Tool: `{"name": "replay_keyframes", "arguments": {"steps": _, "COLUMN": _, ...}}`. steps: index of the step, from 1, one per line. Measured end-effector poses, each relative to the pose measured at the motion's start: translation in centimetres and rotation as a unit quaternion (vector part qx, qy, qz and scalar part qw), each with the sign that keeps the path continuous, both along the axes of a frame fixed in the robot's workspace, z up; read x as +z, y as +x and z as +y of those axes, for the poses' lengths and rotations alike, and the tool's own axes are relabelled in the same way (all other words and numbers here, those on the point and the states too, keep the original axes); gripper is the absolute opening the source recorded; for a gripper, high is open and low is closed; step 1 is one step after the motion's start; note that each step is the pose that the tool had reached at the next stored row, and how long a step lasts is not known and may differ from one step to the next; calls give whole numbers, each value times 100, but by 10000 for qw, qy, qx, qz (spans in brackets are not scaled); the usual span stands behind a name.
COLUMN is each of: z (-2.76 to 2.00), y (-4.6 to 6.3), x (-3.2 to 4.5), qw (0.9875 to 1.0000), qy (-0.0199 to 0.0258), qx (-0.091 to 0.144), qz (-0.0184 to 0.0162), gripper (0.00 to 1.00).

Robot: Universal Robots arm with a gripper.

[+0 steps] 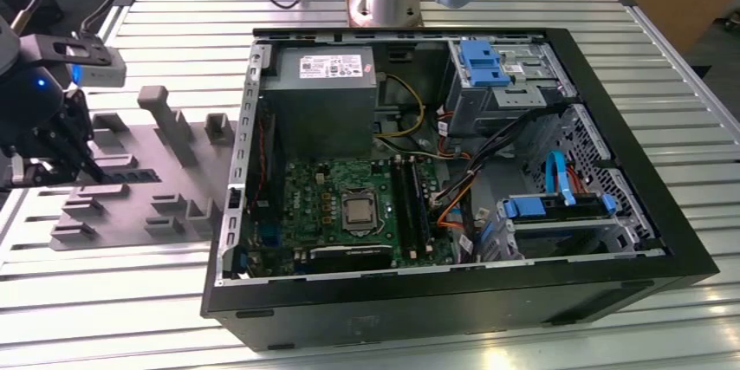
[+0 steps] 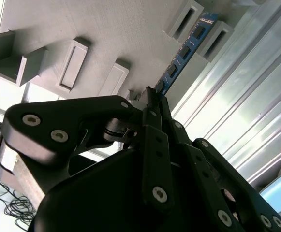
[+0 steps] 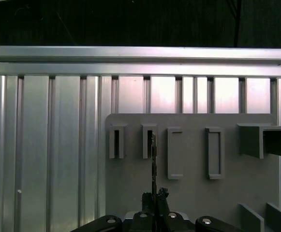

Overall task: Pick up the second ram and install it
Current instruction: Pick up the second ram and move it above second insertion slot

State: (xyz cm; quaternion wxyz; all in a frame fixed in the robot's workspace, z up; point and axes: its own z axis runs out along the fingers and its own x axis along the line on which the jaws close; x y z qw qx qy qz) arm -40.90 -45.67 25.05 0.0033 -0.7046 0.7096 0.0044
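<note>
Ribbed aluminium table [image 1: 116, 301] fills my screens, with the open computer case [image 1: 463, 305] on the exterior view's right, its green motherboard [image 1: 335, 188] facing up. On the exterior view's left lies the grey plastic fixture [image 1: 127, 140], and that's where I have the arm. The gripper [image 1: 93, 176] is low over the fixture's left part, well apart from the case.

In the second wrist view the gripper [image 2: 151, 96] has its fingers drawn together on the near end of the second ram [image 2: 181, 53], pinching the thin stick between the tips. I can see the row of black chips running away from the fingertips. The stick's far end sits between two upright blocks [image 2: 188, 17] of the fixture, close to the fixture's edge where the table ribs begin.

The first wrist view gives me the stick edge-on: the second ram [image 3: 153, 159] is a thin dark line running from the gripper [image 3: 155, 195] up to one slotted block [image 3: 145, 141].

In the exterior view the ram [image 1: 133, 174] shows as a short dark strip just beside the fingers.
</note>
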Motion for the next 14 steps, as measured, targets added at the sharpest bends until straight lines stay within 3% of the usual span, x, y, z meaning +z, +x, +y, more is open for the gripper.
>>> {"name": "replay_keyframes", "arguments": {"steps": 14, "z": 1, "y": 0, "x": 34, "qw": 10000, "qy": 0, "qx": 0, "qz": 0, "gripper": 14}}
